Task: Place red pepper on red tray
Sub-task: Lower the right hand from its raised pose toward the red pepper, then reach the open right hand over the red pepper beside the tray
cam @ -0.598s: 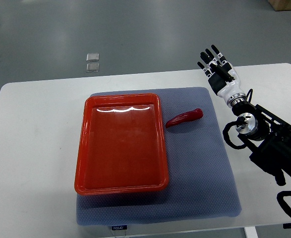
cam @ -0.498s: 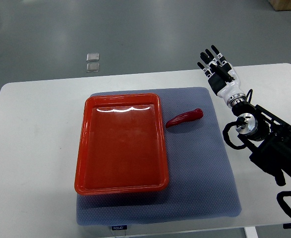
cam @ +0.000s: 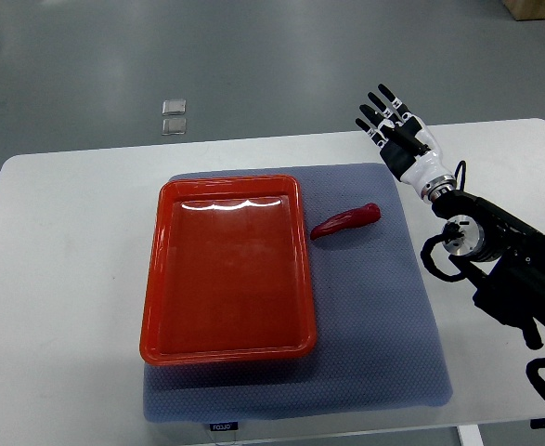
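Right hand (cam: 395, 135) upper right, fingers spread, holding nothing; pepper (cam: 345, 222) on mat, beside tray (cam: 154, 279).

Single top view, steep downward look from the robot's side, facing away across the white bench (cam: 68, 279), whole bench nearly in frame, grey floor (cam: 253, 65) beyond, moderate distance

White rectangular bench (cam: 68, 279) with rounded corners on a grey floor, large blue-grey textured mat (cam: 374, 325) lying flat across its centre, the mat's front edge reaching the bench's near edge, bare white surface either side
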